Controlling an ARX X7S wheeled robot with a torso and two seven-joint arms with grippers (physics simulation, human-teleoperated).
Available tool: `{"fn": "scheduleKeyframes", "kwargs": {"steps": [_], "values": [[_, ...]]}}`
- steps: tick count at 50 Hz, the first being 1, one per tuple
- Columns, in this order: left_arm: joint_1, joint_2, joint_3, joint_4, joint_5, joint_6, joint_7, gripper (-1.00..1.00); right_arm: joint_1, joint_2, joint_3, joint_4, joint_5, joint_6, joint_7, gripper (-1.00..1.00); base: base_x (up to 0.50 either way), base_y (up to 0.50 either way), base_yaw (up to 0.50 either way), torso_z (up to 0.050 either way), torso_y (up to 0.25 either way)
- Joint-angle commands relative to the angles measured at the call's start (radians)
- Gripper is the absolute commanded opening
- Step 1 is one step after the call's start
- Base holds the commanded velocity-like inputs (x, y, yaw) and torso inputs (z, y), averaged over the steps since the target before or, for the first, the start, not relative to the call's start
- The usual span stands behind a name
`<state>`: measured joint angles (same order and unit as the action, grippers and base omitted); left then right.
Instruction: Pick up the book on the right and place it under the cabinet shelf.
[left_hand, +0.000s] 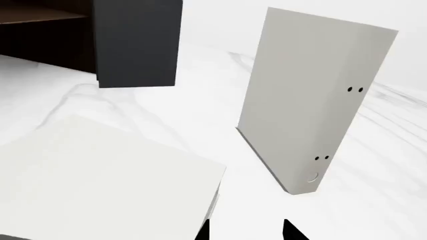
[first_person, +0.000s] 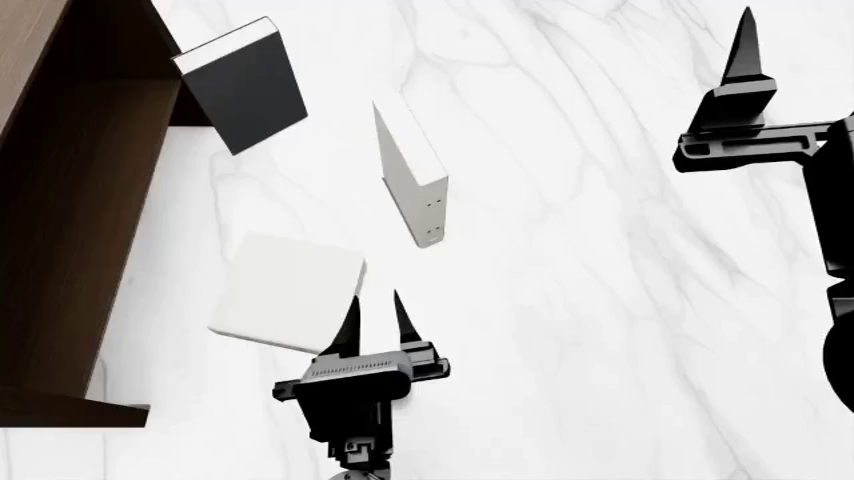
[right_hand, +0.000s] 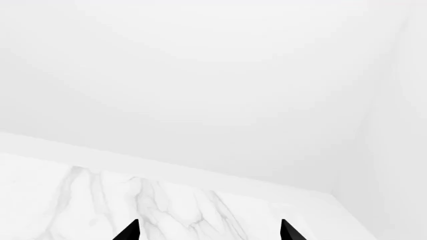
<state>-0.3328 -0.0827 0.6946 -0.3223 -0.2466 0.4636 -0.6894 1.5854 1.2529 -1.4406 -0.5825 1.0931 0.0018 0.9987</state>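
Clearly the book (first_person: 288, 290) lies flat just ahead-left of the released left hand (first_person: 375, 318); right hand (first_person: 745, 45), also released, sits far off.

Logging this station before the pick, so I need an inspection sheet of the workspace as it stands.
Surface: white marble table.
Job's things: book lying flat; cabinet shelf on the robot's left.
Clutter: dotted white book standing upright; dark charcoal book beside the cabinet.
Grippers: left gripper open, empty, close to the book's near corner; right gripper open, empty, far from all books.
Cables: nothing seen.
Surroundings: plain white walls.
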Motion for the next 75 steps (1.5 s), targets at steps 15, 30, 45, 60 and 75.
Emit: {"fn": "scheduleKeyframes", "kwargs": {"steps": [15,30,45,60,75], "values": [[-0.057,-0.041,-0.132,-0.149,-0.227,0.043,-0.037,1.00,0.016,0.043,0.017,-0.037,0.013,0.024,0.008,1.00,0.00,0.00,0.00,-0.002,-0.004],[-0.063,-0.073,-0.157,-0.163,-0.236,0.054,-0.050,1.00,0.011,0.038,0.020,-0.041,0.012,0.030,0.015,1.00,0.00,0.00,0.00,-0.002,-0.004],[-0.068,-0.085,-0.165,-0.185,-0.240,0.060,-0.052,1.00,0.003,0.034,0.023,-0.040,0.008,0.028,0.016,1.00,0.00,0.00,0.00,-0.001,-0.004],[-0.065,-0.114,-0.171,-0.173,-0.242,0.048,-0.064,1.00,-0.001,0.029,0.028,-0.038,0.008,0.030,0.014,1.00,0.00,0.00,0.00,-0.002,-0.004],[-0.072,-0.139,-0.182,-0.189,-0.246,0.046,-0.063,1.00,-0.003,0.019,0.032,-0.036,0.009,0.040,0.012,1.00,0.00,0.00,0.00,-0.001,-0.005]]}}
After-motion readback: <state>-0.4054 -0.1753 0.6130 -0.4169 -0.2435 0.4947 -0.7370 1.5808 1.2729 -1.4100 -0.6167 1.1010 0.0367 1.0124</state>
